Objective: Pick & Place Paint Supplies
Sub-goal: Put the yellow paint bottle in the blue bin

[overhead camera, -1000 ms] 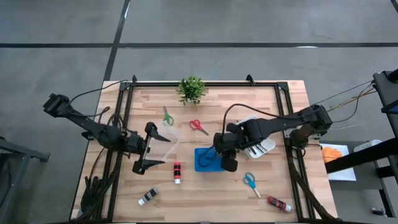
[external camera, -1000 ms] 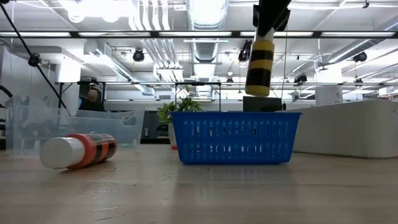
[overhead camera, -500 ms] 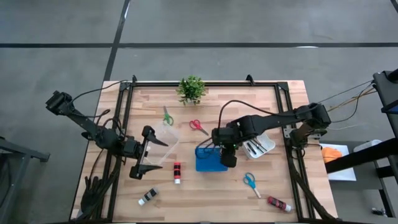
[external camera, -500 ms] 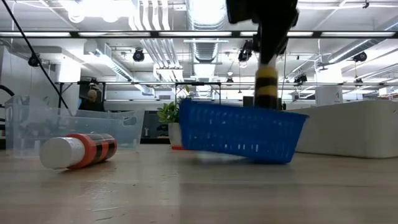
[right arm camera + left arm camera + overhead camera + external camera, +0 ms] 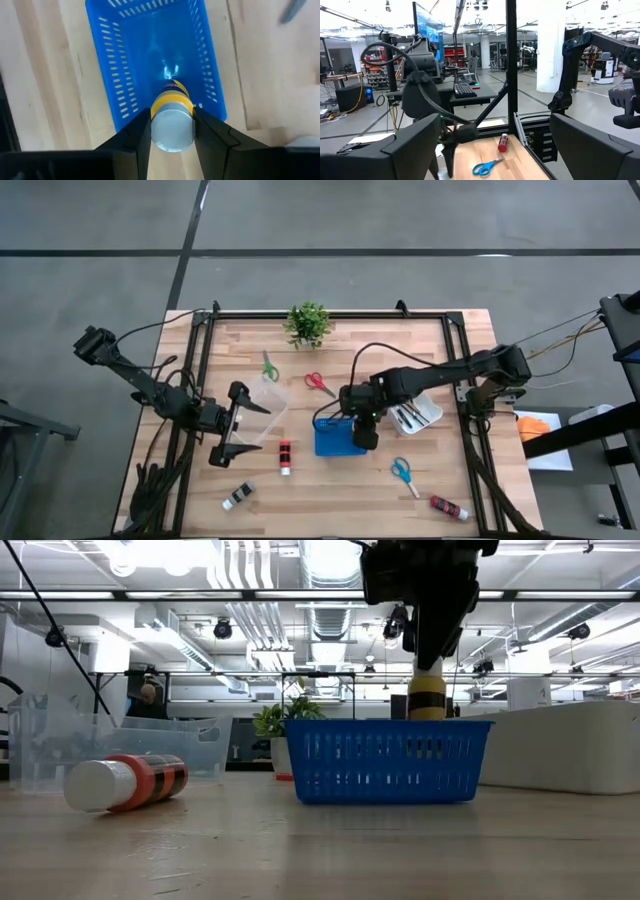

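I count three pairs of scissors around the blue basket (image 5: 338, 437): green-handled scissors (image 5: 268, 367), red-handled scissors (image 5: 319, 383) and blue-handled scissors (image 5: 403, 473). Loose paint bottles number three: a red-banded bottle (image 5: 285, 457) just left of the basket, a black-and-white bottle (image 5: 238, 496) further out toward the table's front, and a red bottle (image 5: 449, 507) beyond the blue scissors, near the front right corner. A fourth, the yellow-and-black bottle (image 5: 171, 116), is clenched between my right gripper (image 5: 172, 131) fingers, cap toward the wrist, its lower end inside the basket (whether it touches the floor I cannot tell).

Behind the basket stands one small potted plant (image 5: 308, 322); to its left one clear plastic bin (image 5: 265, 406), to its right one white tray (image 5: 418, 413). My own right arm covers the basket's back right corner from above. My left gripper (image 5: 232, 425) hangs with its fingers spread wide and released, beside the clear bin, holding nothing.

A second ago the bottle hung above the basket rim; half a second ago the basket was tipped; now it sits level.
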